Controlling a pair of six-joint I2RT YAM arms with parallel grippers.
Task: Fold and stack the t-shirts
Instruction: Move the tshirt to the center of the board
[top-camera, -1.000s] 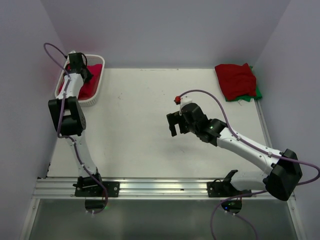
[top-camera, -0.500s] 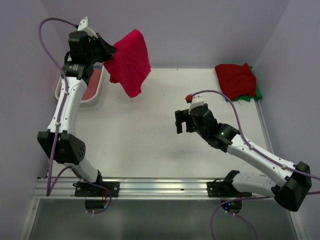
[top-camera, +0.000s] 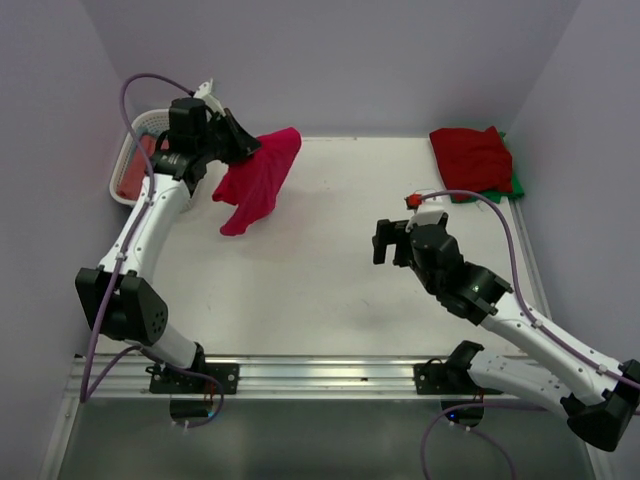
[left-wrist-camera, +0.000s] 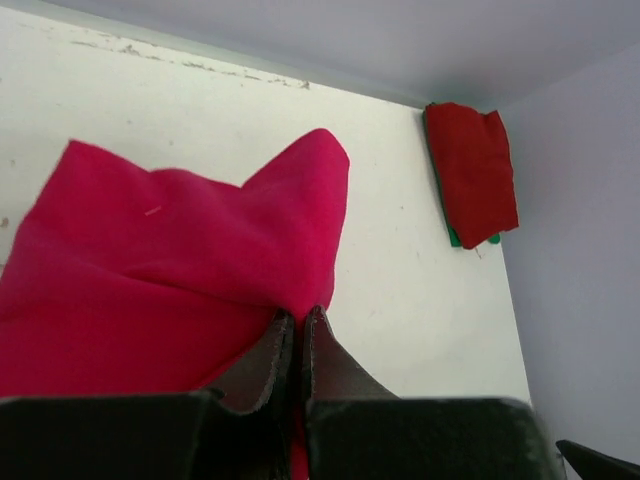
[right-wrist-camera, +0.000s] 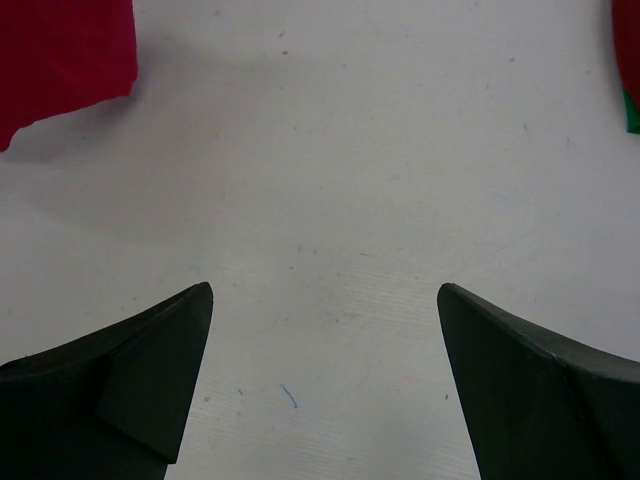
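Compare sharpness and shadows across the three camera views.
Top external: evenly lit, crimson t-shirt crisp, no glare. Left wrist: left pincer dark and soft-edged at the bottom. Right wrist: table scuffs sharp, faint shadow beside the shirt's edge, right pincer dark, little detail.

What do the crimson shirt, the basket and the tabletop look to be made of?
The crimson shirt looks like soft matte knit cloth, probably cotton: it drapes in loose folds from the shut left claw. The basket seems rigid white plastic, judging by its thin moulded rim. The tabletop is a hard, smooth white board with scuffs and specks; its coating is unclear.
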